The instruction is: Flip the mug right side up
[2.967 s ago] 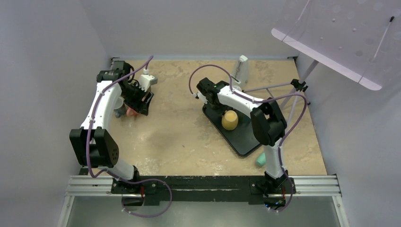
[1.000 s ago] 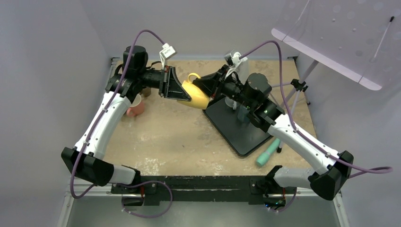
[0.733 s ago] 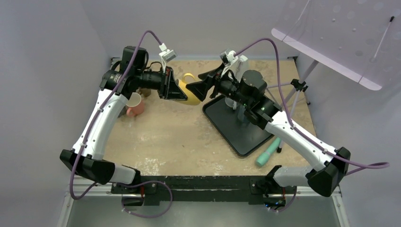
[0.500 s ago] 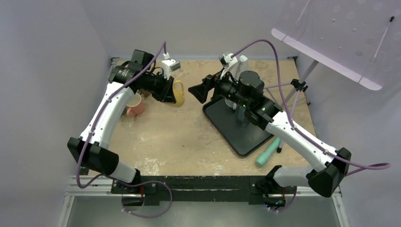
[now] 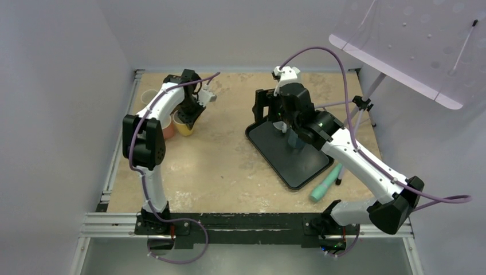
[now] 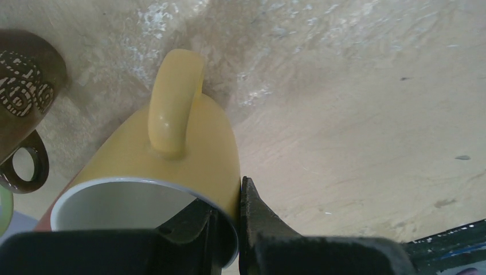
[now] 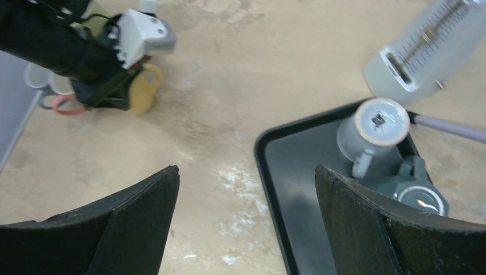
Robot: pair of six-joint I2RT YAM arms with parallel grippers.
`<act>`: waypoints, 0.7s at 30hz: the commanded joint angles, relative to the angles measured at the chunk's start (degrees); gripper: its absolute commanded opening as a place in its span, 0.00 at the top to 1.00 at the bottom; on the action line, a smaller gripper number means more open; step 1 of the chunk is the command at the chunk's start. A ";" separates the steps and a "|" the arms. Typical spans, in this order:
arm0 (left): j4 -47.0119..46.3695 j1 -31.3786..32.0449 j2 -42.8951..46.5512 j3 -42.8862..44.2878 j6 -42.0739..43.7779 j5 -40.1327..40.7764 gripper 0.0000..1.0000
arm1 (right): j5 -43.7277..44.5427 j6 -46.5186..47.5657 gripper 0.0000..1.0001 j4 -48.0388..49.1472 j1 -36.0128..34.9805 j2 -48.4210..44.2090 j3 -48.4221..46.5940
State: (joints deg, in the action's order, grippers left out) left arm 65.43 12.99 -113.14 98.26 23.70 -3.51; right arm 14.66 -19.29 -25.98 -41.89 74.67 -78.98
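Where the sandy desk (image 5: 229,172) is viewed from above, a black tray (image 5: 286,166) is seen lying at a slant right of the middle. The right arm is stretched over this tray toward the far edge. The right gripper (image 7: 245,169) is held above the desk with its two fingers spread wide apart, and nothing is gripped between them. A pale metronome-like box (image 7: 424,51) is stood by the far edge, just beyond the tray. Near the far left corner, the yellow mug (image 5: 184,127) is placed with its white mouth turned upward and its handle pointed toward the wrist camera. Its rim is pinched by the left gripper (image 6: 229,206), one finger set inside the mouth and the other pressed against the outer wall. Whether the base rests fully on the desk cannot be told. A pink mug (image 5: 168,130) is seen just beside it, toward the left edge, and a brown patterned mug (image 6: 23,86) is near both. On the tray a grey mug (image 7: 372,123) is stood base up, with a darker mug (image 7: 421,195) touching or just beside it.
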 commanded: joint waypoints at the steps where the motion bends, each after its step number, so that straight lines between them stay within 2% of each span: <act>1: -2.85 -1.16 -0.08 2.87 3.36 3.32 1.00 | 5.99 -0.90 0.09 -4.39 0.99 -0.19 0.96; 9: -10.03 -1.28 -1.44 -1.92 4.79 3.25 0.99 | 6.10 -2.59 0.14 1.18 2.55 -1.55 7.23; 15: -10.16 -2.32 -0.34 -2.03 3.59 0.54 0.70 | 3.02 -3.18 0.24 5.85 7.14 -0.54 12.92; 21: -7.53 -2.61 4.54 -0.28 3.41 -2.06 0.44 | 11.84 -1.70 0.39 4.56 8.49 7.38 11.96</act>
State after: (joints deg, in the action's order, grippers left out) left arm 57.36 10.87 -114.80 95.92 26.79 -2.35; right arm 20.45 -21.45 -23.49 -34.04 77.87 -66.19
